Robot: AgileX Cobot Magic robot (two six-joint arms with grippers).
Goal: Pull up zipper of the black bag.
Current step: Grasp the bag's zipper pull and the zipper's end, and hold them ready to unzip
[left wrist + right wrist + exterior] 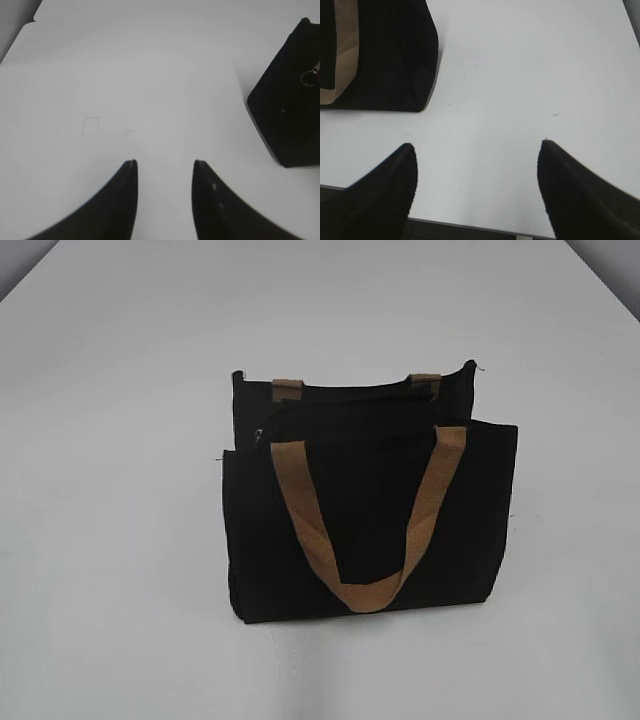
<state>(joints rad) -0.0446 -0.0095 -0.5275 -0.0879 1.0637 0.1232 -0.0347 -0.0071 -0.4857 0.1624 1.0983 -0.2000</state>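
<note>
both pincers [164,162] [477,145] agape, empty, off bag [365,510]

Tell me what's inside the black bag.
Nothing inside shows. The black bag stands upright on the white table, its top gaping slightly near the zipper, but the opening is only dark. The front handle hangs down the front panel.
</note>
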